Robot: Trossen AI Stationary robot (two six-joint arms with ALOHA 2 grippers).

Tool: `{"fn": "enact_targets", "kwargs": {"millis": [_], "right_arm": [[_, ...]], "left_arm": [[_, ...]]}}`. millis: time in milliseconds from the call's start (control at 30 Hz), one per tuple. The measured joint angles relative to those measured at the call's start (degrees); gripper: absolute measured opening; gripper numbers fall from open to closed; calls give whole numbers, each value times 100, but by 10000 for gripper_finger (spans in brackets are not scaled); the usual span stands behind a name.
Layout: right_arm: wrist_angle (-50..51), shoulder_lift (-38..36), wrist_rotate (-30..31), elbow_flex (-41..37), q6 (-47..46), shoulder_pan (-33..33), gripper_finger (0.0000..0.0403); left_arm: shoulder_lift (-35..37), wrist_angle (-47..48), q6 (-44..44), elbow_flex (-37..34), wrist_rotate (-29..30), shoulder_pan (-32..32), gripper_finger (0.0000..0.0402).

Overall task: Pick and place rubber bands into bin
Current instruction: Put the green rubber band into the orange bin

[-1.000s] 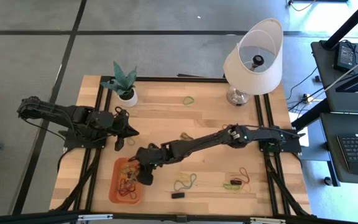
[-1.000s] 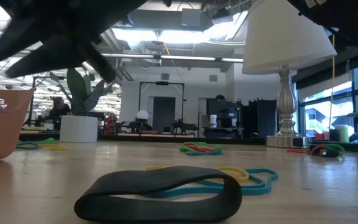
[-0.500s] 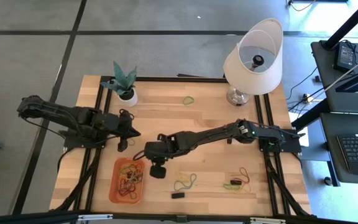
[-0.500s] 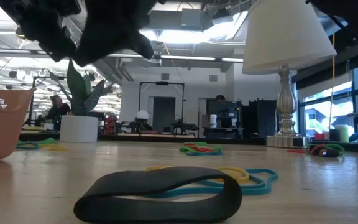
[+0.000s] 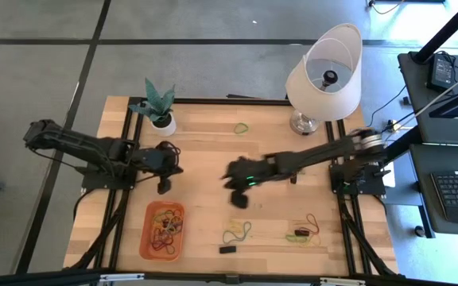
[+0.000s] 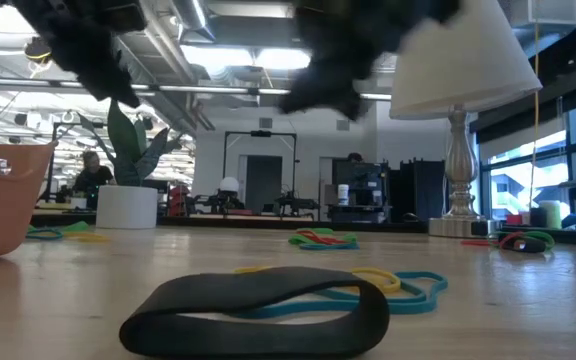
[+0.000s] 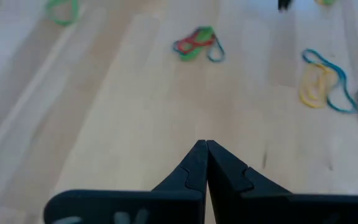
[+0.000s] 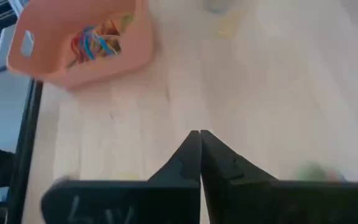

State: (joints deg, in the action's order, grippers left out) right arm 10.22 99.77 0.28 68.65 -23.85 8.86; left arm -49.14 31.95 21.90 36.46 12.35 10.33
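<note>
Orange bin, bright bands, pale wood

The bin (image 5: 163,230) is orange and holds red, yellow and green rubber bands (image 5: 164,226). The surface (image 5: 213,151) is pale wood grain with black rails. A white lamp shade (image 5: 324,75), a white pot with a green plant (image 5: 159,111), and a black block (image 5: 227,249) stand around it.

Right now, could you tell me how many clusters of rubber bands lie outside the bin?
5: one green band near the lamp, one cluster by the front edge, one further right, one mid-table, one behind the bin. Some may be hidden.

Some rubber bands (image 5: 164,226) lie in the bin (image 5: 148,242); others (image 5: 237,233) lie right of it.
</note>
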Motion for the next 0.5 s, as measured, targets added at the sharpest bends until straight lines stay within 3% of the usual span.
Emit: {"fn": "enact_targets", "kwargs": {"millis": [133, 267, 500], "right_arm": [[-480, -1604, 1, -1750, -271, -52, 2], [-446, -2973, -1, -2959, -303, -52, 7], [-533, -4493, 69, -4076, -291, -78, 15]], "left_arm": [[-392, 315, 222, 423, 299, -54, 3], [-996, 978, 545, 900, 346, -184, 3], [-1849, 1746, 1880, 1306, 301, -541, 3]]}}
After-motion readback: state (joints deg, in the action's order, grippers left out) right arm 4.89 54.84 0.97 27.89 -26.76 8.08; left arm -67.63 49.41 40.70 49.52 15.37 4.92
